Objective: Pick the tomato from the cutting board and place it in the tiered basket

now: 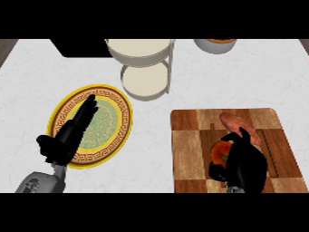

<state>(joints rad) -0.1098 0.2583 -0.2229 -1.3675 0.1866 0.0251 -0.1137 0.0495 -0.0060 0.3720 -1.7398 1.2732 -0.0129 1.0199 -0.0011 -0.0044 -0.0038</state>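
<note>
Left hand is laid with fingers straight over the plate, tiered basket is seen top centre on the white counter, tomato is enclosed by curled right hand on the board.

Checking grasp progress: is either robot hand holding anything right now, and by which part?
The right robot hand curls around the tomato on the cutting board, gripping its right side. The left robot hand is open, holding nothing.
</note>
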